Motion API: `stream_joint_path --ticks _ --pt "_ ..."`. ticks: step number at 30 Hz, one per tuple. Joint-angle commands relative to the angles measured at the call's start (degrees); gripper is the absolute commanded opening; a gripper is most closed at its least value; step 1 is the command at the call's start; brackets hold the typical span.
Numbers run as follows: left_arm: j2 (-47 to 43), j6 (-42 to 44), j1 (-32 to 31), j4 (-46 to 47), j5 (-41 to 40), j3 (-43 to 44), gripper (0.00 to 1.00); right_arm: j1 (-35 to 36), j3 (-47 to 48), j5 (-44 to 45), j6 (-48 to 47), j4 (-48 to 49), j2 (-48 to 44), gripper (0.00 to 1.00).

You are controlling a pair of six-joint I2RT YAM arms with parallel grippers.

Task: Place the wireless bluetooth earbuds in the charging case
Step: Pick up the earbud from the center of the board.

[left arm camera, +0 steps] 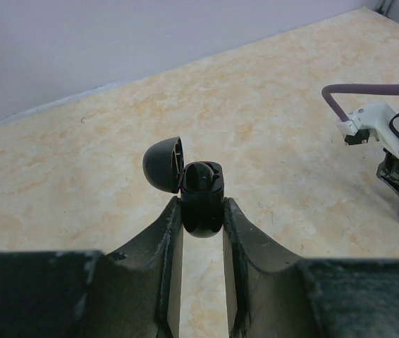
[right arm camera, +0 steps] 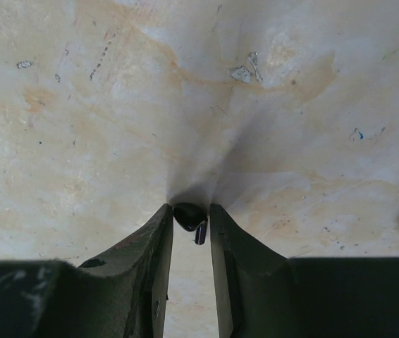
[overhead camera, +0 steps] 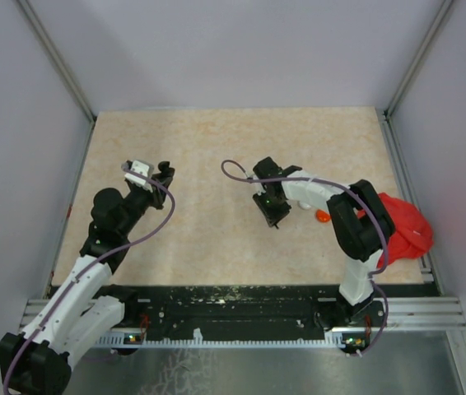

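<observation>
My left claw [left arm camera: 203, 215] clamps the black charging case [left arm camera: 201, 186] (lid flipped open), my right claw [right arm camera: 191, 220] pinches a black earbud [right arm camera: 187, 213] close to the table [right arm camera: 270, 113]

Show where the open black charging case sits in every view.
Left wrist: charging case at centre, lid open, in the left claw.
Top external: at that claw's tips, upper left; black on black, barely visible.
Right wrist: not in it.
Shared landmark: purple cable on the right arm, in top and left wrist views.
</observation>
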Motion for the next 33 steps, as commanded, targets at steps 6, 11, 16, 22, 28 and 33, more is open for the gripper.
stream_joint_path --ticks 6,11,16,22,28,33 --pt "0.7 -0.9 0.4 0.8 1.5 1.1 0.01 1.7 0.3 3.6 0.2 -0.8 1.5 0.22" --pt "1.0 -0.4 0.4 1.7 5.6 0.8 0.01 1.7 1.1 2.9 0.7 -0.5 -1.0 0.16" --pt "1.4 -1.7 0.4 6.4 11.7 -0.9 0.01 1.9 3.0 3.2 1.9 1.0 -5.8 0.14" --pt "2.2 -6.0 0.3 12.5 13.5 -2.9 0.01 3.5 5.2 6.0 3.5 4.2 -13.0 0.14" --pt "4.4 -11.4 -2.4 21.3 13.2 -6.4 0.01 6.3 7.4 9.4 5.1 9.5 -18.8 0.13" --pt "5.8 -11.6 -6.6 28.9 8.6 -9.5 0.01 8.1 8.1 10.0 7.4 15.4 -23.0 0.12"
